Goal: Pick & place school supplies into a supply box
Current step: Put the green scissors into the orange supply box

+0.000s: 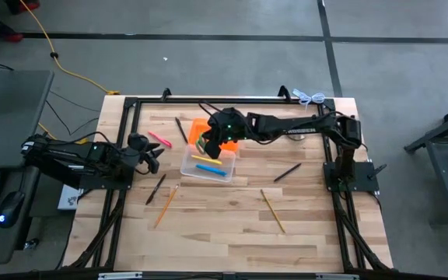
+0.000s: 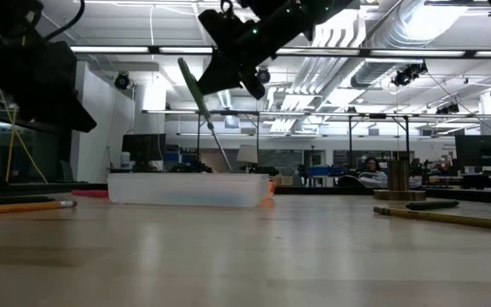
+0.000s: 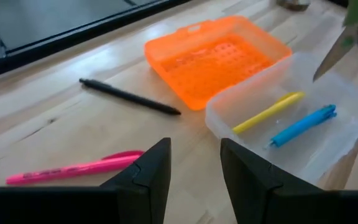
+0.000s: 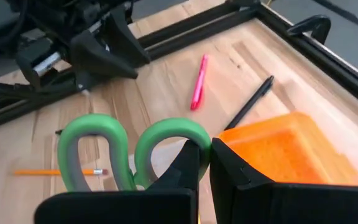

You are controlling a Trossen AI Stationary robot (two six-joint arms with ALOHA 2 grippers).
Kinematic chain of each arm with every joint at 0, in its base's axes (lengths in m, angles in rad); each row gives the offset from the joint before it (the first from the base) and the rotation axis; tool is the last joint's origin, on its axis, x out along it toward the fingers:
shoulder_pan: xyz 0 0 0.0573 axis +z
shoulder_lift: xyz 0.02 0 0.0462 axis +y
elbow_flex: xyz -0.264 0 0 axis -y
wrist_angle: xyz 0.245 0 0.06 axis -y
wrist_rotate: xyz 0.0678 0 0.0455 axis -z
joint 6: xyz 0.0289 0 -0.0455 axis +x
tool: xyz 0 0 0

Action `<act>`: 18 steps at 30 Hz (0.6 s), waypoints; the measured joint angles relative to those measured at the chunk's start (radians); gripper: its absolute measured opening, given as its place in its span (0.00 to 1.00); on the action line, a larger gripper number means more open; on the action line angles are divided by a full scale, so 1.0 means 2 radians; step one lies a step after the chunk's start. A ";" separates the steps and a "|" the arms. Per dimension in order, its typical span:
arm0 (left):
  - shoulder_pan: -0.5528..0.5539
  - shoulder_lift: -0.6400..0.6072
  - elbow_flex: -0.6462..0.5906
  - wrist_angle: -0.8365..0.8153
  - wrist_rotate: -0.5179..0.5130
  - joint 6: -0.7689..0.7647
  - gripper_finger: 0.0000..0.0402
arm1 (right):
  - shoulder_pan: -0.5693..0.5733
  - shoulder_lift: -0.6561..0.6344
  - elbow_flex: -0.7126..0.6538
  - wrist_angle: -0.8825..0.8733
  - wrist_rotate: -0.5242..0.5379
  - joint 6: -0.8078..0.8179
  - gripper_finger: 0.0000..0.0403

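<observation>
Wooden planks of the pale table (image 1: 232, 225) carry the nearest items. We see a yellow wooden pencil (image 1: 271, 211) lying alone toward the near right, and an orange pencil (image 1: 166, 204) with a black pen (image 1: 155, 189) beside it toward the near left. A second black pen (image 1: 287, 173) lies right of centre.

Further in sits the small clear plastic supply box (image 1: 208, 166), open, with a yellow pen (image 3: 268, 112) and a blue pen (image 3: 303, 125) lying side by side inside it. Its bright orange rectangular lid (image 3: 215, 56) lies flat on the far side, joined to the box.

Over the box we find our right gripper (image 1: 211, 145), raised above the table, its fingers pinching the green-handled scissors (image 4: 129, 151). In the right wrist view the fingers are pressed onto one handle loop. In the low view the scissors' blades (image 2: 209, 120) slant down toward the box without touching it.

Our left gripper (image 3: 194, 171) hangs to the left of the box with its fingers spread and nothing between them. Just ahead of it lies a pink highlighter pen (image 3: 73, 167), and beyond that a thin black pen (image 3: 129, 96) beside the orange lid. Along the far edge runs the black metal frame (image 1: 232, 99).
</observation>
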 joint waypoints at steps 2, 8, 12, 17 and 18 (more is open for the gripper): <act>0.000 0.000 0.000 0.010 0.003 0.008 0.42 | -0.001 0.003 0.000 -0.001 0.000 0.001 0.00; 0.000 0.000 0.000 0.049 0.023 0.048 0.42 | -0.006 0.010 0.000 -0.006 0.010 0.000 0.00; 0.000 0.000 0.000 0.069 0.028 0.065 0.42 | -0.007 0.010 0.000 -0.012 0.022 -0.002 0.00; 0.000 0.000 0.000 0.078 0.050 0.071 0.42 | -0.009 0.011 0.000 -0.031 0.022 -0.001 0.00; 0.000 -0.001 0.000 0.082 0.055 0.076 0.42 | -0.009 0.013 0.000 -0.031 0.022 -0.001 0.00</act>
